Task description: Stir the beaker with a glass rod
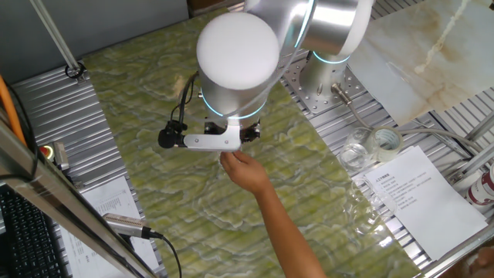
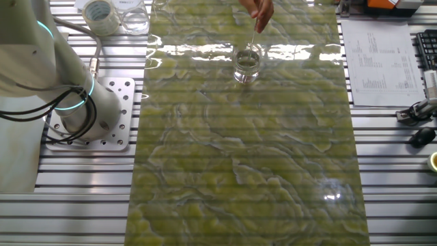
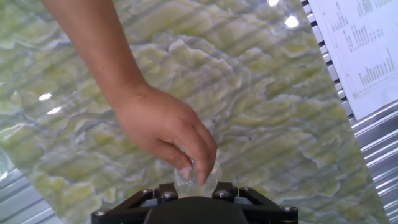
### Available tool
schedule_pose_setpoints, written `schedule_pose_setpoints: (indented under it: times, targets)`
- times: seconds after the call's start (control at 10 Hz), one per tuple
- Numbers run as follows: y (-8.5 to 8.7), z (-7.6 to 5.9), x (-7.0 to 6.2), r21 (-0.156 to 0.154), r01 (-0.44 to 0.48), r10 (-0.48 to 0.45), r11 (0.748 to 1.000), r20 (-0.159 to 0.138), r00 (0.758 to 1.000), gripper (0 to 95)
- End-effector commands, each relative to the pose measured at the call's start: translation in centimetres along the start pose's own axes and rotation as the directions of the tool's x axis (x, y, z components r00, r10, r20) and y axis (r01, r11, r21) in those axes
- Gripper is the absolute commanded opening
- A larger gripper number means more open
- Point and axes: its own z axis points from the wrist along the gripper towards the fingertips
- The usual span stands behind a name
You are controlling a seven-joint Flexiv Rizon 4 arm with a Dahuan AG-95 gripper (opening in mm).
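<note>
The beaker (image 2: 247, 63) stands upright on the green marbled mat, small and clear. A person's hand (image 2: 260, 12) holds the thin glass rod (image 2: 255, 38) with its lower end down in the beaker. In the hand view that hand (image 3: 163, 127) covers the beaker (image 3: 198, 180), which shows just ahead of my gripper's black body (image 3: 195, 208). My gripper (image 1: 222, 140) hangs above the mat under the big white wrist, right over the person's hand (image 1: 245, 170). Its fingertips are hidden in every view.
A group of clear glass vessels (image 1: 356, 157) and a translucent tape roll (image 1: 386, 140) sit beside the robot base (image 2: 102, 113). A printed sheet (image 1: 413, 189) lies on the slatted metal table. The person's forearm (image 1: 289, 232) crosses the mat.
</note>
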Motion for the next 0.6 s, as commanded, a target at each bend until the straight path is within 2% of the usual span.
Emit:
schedule_pose_setpoints:
  times: [0.1,0.2,0.3,0.4,0.5,0.6]
  targets:
    - [-0.1,-0.3,0.6,-0.004,-0.005,0.005,1.0,0.009,1.0,19.0]
    - [-0.8,-0.6,1.7,-0.018,-0.029,0.03,0.999,0.046,0.998,0.0]
    - [-1.0,-0.6,1.9,-0.02,-0.037,0.038,0.999,0.05,0.998,0.0]
    - [-1.8,-0.9,3.4,-0.044,-0.155,0.158,0.987,0.079,0.984,0.0]
    - [-2.1,-1.0,4.0,-0.063,-0.25,0.255,0.966,0.093,0.962,0.0]
    - [-2.2,-1.1,4.1,-0.068,-0.286,0.292,0.956,0.094,0.952,0.0]
